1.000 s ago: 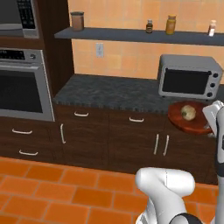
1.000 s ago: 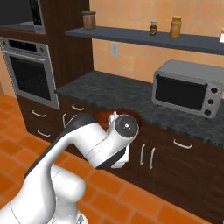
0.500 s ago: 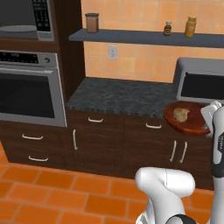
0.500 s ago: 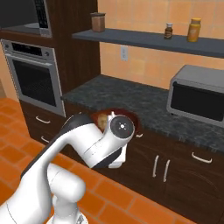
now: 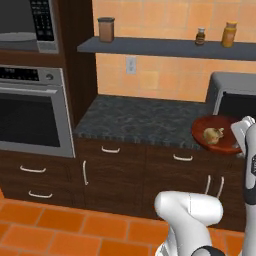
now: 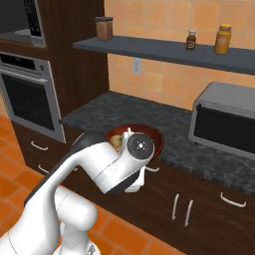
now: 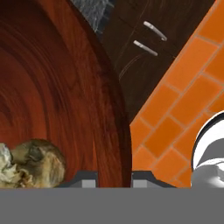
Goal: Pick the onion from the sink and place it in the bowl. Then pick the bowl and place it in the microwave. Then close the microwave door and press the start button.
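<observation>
My gripper (image 7: 114,181) is shut on the rim of the reddish-brown bowl (image 7: 57,87) and holds it in the air in front of the counter. The tan onion (image 7: 35,164) lies inside the bowl, close to my fingertips (image 7: 85,179). From the left base view the bowl (image 5: 200,131) with the onion (image 5: 213,135) hangs at the right, by the gripper (image 5: 236,139). In the right base view the bowl (image 6: 152,138) and onion (image 6: 117,143) show behind my arm. The microwave (image 5: 25,25) sits high at the left, its door shut; the sink is out of view.
A steel wall oven (image 5: 30,115) stands under the microwave. A silver toaster oven (image 6: 229,124) sits on the dark counter (image 5: 140,120). A shelf (image 5: 165,47) above carries jars. Dark cabinets with handles line the orange tile floor (image 5: 60,230).
The whole picture has shifted right and grown, so the base has driven left and nearer the oven wall. The bowl with the onion stays in my shut gripper.
</observation>
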